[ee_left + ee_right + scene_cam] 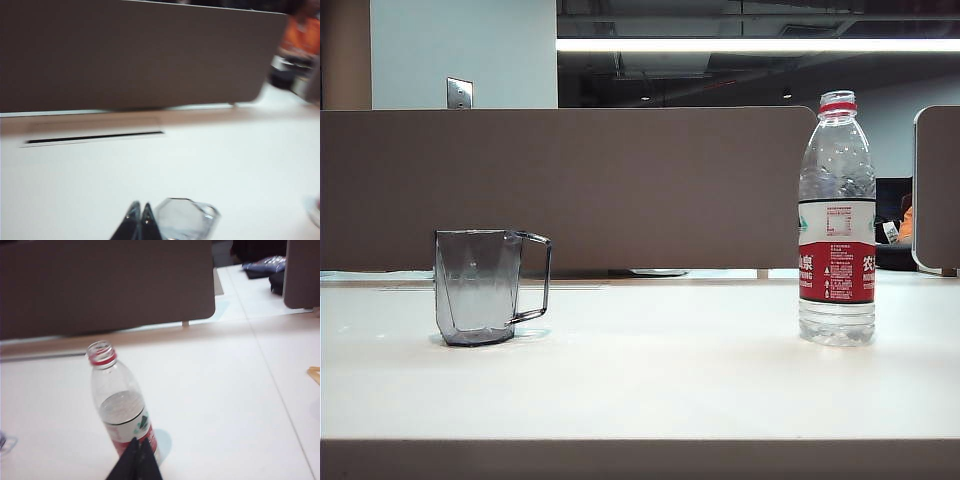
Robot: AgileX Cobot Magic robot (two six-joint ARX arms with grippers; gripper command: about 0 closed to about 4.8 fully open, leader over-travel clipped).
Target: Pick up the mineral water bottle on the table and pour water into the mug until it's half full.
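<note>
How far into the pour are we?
Done: nothing. The mug looks empty; the mineral water bottle stands upright and capless on the table. In hand: nothing; left gripper shut beside the mug, right gripper shut near the bottle. Left: grasp, lift, pour.

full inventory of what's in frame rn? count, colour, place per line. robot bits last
mineral water bottle: 1, clear with red-and-white label and red neck ring, uncapped, upright on the right of the table, partly filled
water: clear, inside the bottle
mug: 1, smoky-grey transparent, upright on the left of the table, handle toward the bottle, looks empty
table: 1, white, dark front edge
divider panel: 1 wide, brown, behind the table; edge of a second at far right
cable slot: 1, dark, in the tabletop near the divider
left gripper: 1, dark, jaws shut, above the table beside the mug
right gripper: 1, dark, jaws shut, above the table in front of the bottle
</note>
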